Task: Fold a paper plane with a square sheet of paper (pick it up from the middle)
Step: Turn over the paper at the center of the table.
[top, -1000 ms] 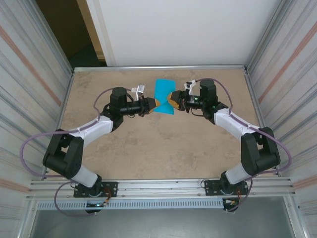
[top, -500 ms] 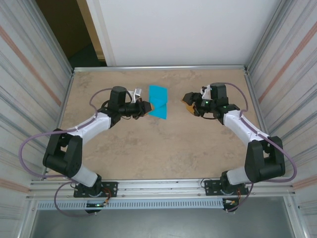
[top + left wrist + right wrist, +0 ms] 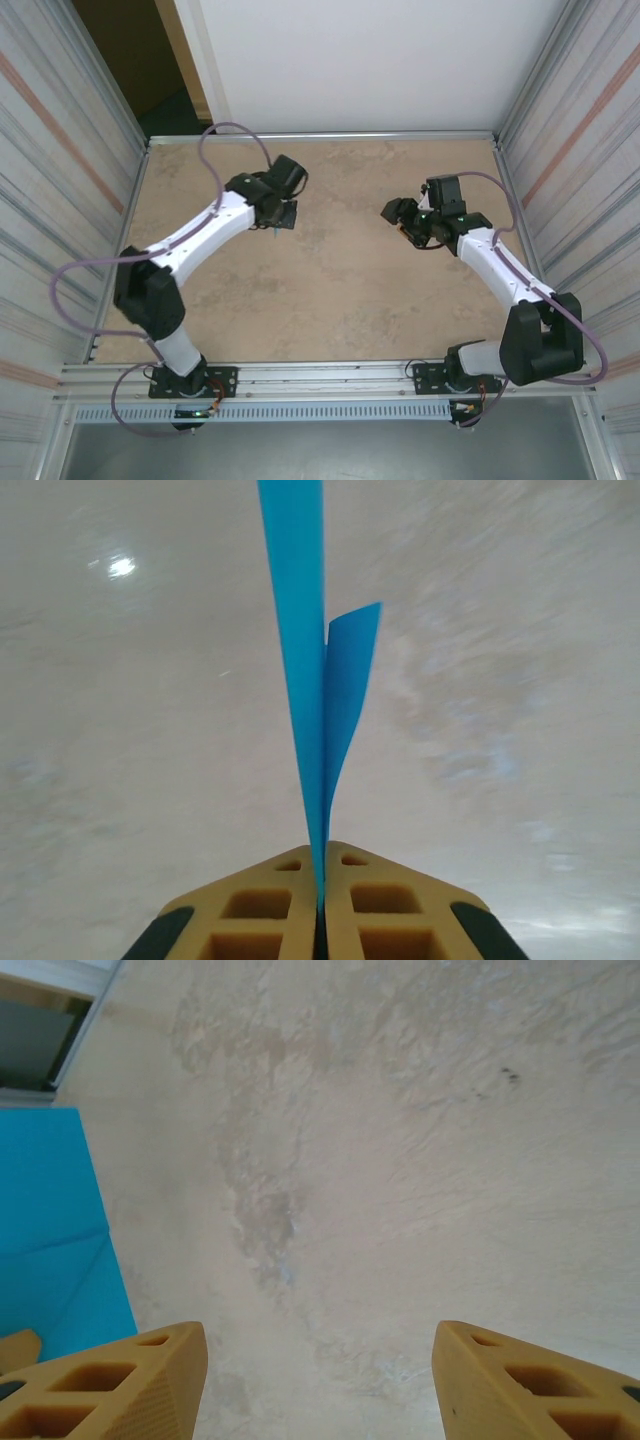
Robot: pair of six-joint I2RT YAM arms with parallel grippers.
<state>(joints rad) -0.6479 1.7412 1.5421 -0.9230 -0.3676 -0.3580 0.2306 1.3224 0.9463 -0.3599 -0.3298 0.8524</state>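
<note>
From my console, the left arm (image 3: pixel 192 238) and right arm (image 3: pixel 497 264) look identical: white link shells between chunky black joint housings, each trailing a looping lilac cable (image 3: pixel 232 125). The fingers (image 3: pixel 110 1380) are mustard-yellow blocks with rectangular pockets moulded in and black trim at the outer edges.
</note>
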